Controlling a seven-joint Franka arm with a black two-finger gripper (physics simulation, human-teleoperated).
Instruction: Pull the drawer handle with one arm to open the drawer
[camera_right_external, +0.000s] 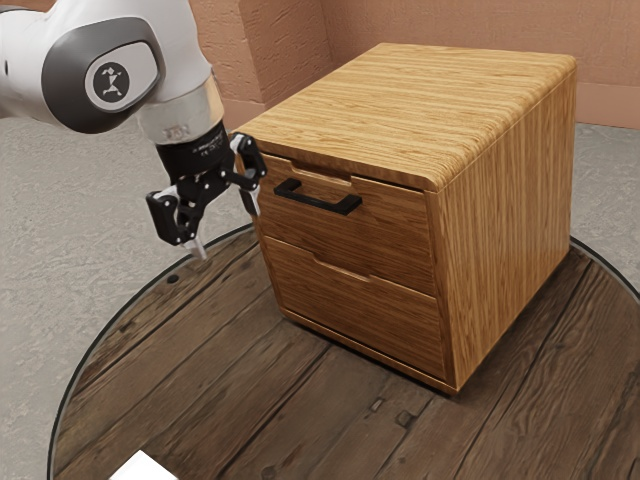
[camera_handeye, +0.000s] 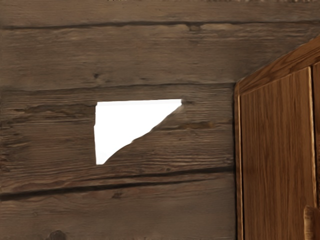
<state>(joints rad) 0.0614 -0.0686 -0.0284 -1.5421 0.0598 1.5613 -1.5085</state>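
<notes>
A wooden cabinet (camera_right_external: 430, 110) with two drawers stands on the round dark wooden table (camera_right_external: 250, 400). The top drawer (camera_right_external: 390, 225) carries a black bar handle (camera_right_external: 318, 198) and its front lies level with the lower drawer (camera_right_external: 350, 300). My black gripper (camera_right_external: 226, 228) hangs open just off the cabinet's front corner, at the exterior view's left of the handle, with nothing between its fingers. One fingertip (camera_right_external: 255, 205) is close to the top drawer's edge. In the wrist view the cabinet front (camera_handeye: 275, 160) stands beside bare table planks (camera_handeye: 125, 55).
A flat white piece (camera_right_external: 140, 467) lies near the table's front edge; the wrist view has a white patch (camera_handeye: 125, 127) on the planks. Grey floor and a reddish wall surround the table. Open table surface stretches in front of the drawers.
</notes>
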